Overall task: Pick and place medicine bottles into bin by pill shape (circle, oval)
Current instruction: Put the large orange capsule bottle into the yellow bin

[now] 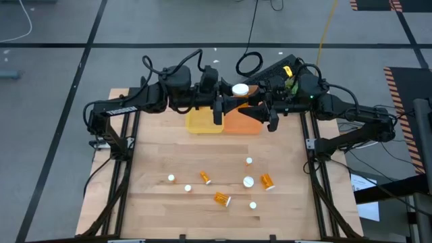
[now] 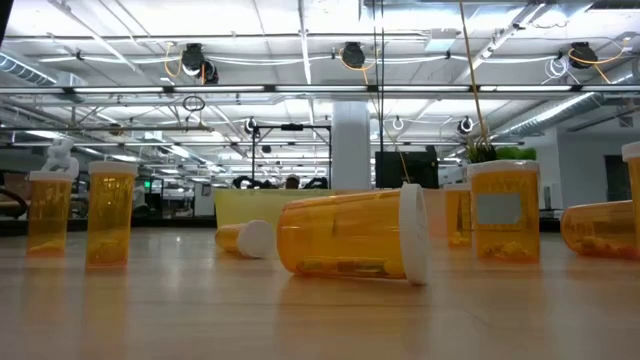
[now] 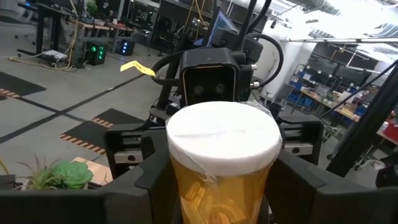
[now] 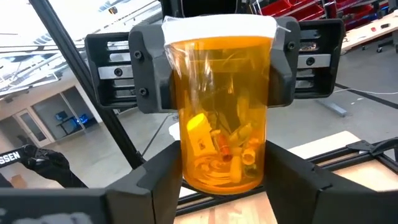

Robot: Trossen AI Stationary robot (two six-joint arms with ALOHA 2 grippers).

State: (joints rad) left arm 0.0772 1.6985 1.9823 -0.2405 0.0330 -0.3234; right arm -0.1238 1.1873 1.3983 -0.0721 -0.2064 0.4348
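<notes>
On the wooden table [image 1: 202, 216], I see the yellow translucent plastic tray [image 1: 202, 123] and the orange translucent plastic tray [image 1: 243, 123] at the far edge. Above them my left gripper [image 4: 214, 68] and right gripper [image 3: 217, 180] both clamp one white-capped orange pill bottle [image 1: 239, 89] upright between them. I read no label on it. Other orange bottles [image 1: 222, 198] lie scattered near me.
</notes>
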